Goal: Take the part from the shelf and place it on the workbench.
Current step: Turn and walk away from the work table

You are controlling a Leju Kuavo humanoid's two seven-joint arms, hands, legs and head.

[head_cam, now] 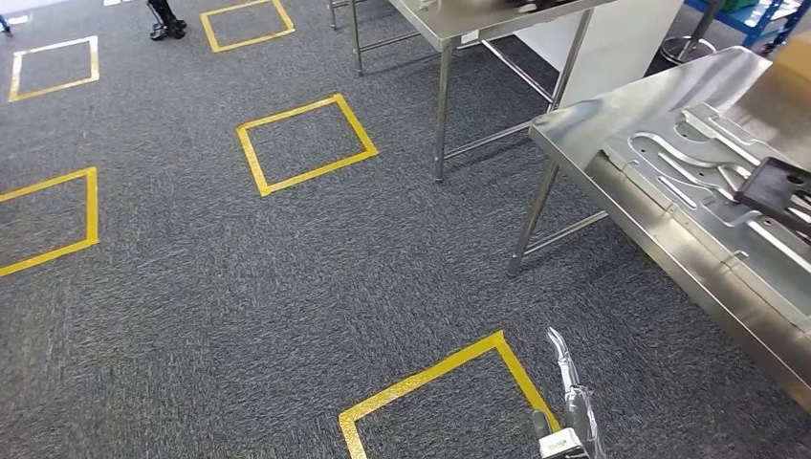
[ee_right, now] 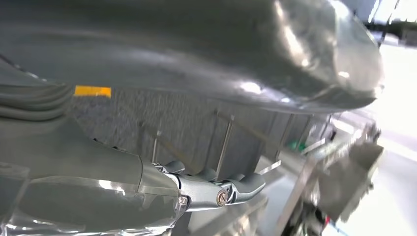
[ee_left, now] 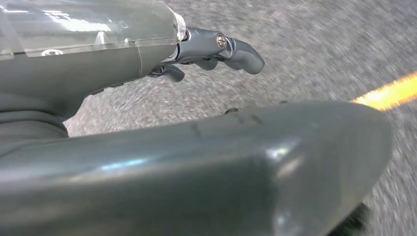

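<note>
1. The left hand is hanging and the right hand is held out forward, both with fingers apart, gripping nothing.
2. A dark part is lying on the steel workbench; placement is looking done.

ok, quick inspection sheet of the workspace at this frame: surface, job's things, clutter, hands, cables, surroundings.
Surface: stainless steel workbench at the right of the head view.
Job's things: flat black part lies on a grey slotted metal plate on the workbench.
Clutter: brown cardboard box on the workbench.
Hands: left hand empty over blurred carpet; right hand empty, fingers apart.
Cables: nothing seen.
Surroundings: grey carpet with yellow tape squares; second steel table behind; blue frame in the far corner.
</note>
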